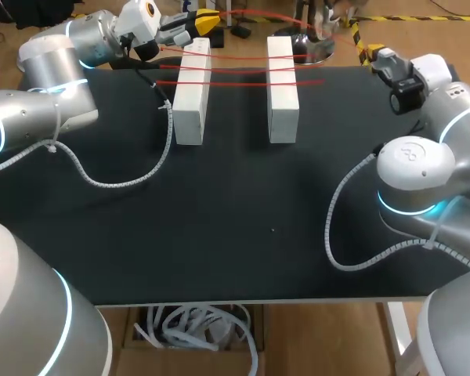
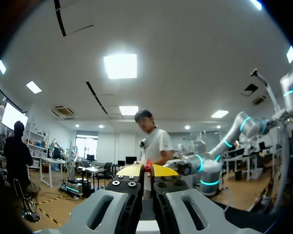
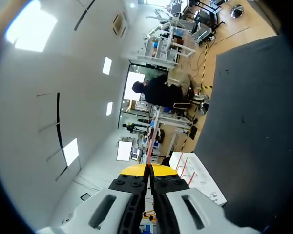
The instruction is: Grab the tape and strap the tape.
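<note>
Black counter (image 1: 243, 227) is spreading dark from the near edge. At the counter's far edge, left white block (image 1: 190, 98) and right white block (image 1: 282, 90) are standing parallel, apart. Several strands of red tape (image 1: 243, 69) are stretching across both blocks. Far side: left jaws are clenching the tape beside the left block; right jaws, near the far right corner, are closing on a red strand.
</note>
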Available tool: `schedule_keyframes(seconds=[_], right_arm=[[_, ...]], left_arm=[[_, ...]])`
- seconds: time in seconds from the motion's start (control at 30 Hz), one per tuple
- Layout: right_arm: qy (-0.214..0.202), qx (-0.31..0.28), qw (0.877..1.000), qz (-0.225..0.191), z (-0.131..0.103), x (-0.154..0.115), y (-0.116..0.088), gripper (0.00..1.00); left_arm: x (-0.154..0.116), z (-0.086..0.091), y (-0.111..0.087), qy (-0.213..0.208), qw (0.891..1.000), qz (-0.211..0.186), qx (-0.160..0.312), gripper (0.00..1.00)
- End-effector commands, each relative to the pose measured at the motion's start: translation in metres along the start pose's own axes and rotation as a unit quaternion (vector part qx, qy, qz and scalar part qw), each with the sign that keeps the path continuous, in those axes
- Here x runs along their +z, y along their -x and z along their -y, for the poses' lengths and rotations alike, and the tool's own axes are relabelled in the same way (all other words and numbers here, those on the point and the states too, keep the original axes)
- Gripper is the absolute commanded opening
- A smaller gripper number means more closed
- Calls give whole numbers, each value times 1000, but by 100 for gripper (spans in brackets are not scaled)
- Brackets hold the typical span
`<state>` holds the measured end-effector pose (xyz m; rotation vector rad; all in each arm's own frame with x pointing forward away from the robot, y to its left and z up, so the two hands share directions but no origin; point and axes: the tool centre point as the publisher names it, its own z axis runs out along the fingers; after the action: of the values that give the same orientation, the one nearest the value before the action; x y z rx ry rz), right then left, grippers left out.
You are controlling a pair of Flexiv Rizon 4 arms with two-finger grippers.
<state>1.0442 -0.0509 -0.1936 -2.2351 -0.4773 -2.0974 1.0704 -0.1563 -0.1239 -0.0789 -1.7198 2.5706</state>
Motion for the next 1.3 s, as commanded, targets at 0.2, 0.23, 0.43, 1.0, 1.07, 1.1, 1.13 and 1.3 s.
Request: schedule_keyframes(seconds=[0.2,0.23,0.43,1.0,1.07,1.1,1.13,1.3], right_arm=[[-3,-3,1000,7,0,2,-1,0],[-3,-3,1000,8,0,2,-1,0],[-16,-20,1000,13,1,1,0,0],[-41,-58,997,22,3,1,1,0],[-44,-62,997,23,3,1,1,0],[-45,-65,997,22,3,1,1,0],[-50,-73,996,25,4,1,0,0],[-53,-79,995,23,4,2,0,0]], left_arm=[[0,0,1,0,1000,-1,0,0],[0,0,1,0,1000,-1,0,0],[-2,-1,2,14,1000,0,2,0],[-10,-15,1,190,981,-11,27,0],[-12,-16,1,200,979,-7,21,0],[-13,-17,1,206,978,-5,17,0],[-14,-19,1,212,977,0,10,0],[-18,-22,2,229,973,13,3,0]])
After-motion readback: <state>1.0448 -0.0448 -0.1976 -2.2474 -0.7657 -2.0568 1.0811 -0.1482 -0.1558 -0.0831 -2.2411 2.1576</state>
